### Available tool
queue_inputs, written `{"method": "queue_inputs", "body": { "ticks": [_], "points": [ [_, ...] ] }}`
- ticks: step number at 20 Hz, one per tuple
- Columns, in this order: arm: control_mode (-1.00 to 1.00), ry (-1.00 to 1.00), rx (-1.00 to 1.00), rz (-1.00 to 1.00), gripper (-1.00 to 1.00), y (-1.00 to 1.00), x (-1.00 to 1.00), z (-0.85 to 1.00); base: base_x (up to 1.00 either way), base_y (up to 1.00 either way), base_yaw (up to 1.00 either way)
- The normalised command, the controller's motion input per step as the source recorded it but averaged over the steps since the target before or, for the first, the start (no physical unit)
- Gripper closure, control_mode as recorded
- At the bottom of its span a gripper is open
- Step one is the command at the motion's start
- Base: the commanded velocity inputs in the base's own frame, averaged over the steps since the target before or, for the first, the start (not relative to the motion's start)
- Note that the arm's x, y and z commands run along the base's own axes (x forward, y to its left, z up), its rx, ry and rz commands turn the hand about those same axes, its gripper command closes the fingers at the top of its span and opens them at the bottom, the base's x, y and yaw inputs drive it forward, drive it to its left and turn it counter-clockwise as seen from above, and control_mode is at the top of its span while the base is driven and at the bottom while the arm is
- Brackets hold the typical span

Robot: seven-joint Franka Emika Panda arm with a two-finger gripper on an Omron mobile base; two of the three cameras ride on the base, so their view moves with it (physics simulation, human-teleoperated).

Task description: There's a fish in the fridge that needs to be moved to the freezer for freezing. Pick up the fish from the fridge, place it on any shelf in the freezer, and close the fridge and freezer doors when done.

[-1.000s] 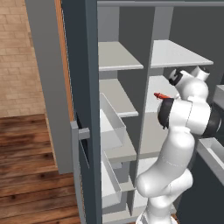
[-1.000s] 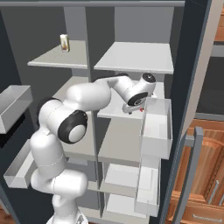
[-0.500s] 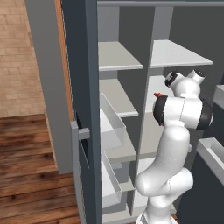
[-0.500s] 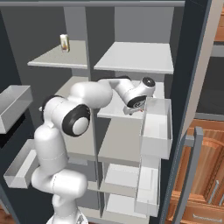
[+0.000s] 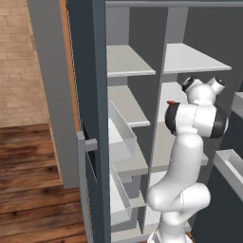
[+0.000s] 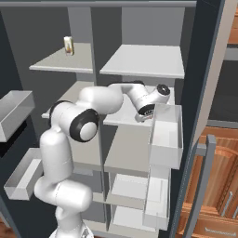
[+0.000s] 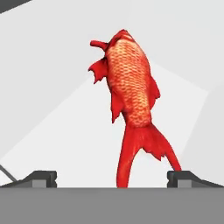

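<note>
Slightly shifting over the last second: easing lower and further into the right-hand compartment, keeping the fingers (image 7: 41, 177) spread wide and empty, straddling the tail of the red fish (image 7: 131, 96). Lying on the pale shelf (image 7: 52, 131), untouched (both doors (image 6: 204, 93) hanging open). Probably lining up the pick; likely needing to push further in, to close on the body instead of the thin tail.
</note>
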Motion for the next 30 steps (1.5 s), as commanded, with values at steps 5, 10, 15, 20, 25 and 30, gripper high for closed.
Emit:
{"method": "queue_inputs", "body": {
  "ticks": [5, 10, 15, 20, 25, 30],
  "points": [
    [-1.0, -0.01, 0.0, 0.0, -1.0, -0.04, 0.26, 0.01, 0.0, 0.0, 0.0],
    [-1.0, 0.0, 0.0, 0.0, -1.0, 0.0, 0.45, -0.08, 0.0, 0.0, 0.0],
    [-1.0, -0.01, 0.0, 0.0, -1.0, 0.0, 0.39, -0.2, 0.0, 0.0, 0.0],
    [-1.0, 0.0, 0.0, 0.02, -1.0, 0.01, 0.28, -0.52, 0.0, 0.0, 0.0],
    [-1.0, 0.0, -0.01, 0.08, 1.0, 0.44, -0.04, -0.9, 0.0, 0.0, 0.0],
    [-1.0, -0.08, -0.07, 0.15, 1.0, 1.0, -0.8, -1.0, 0.0, 0.0, 0.0]
  ]
}}
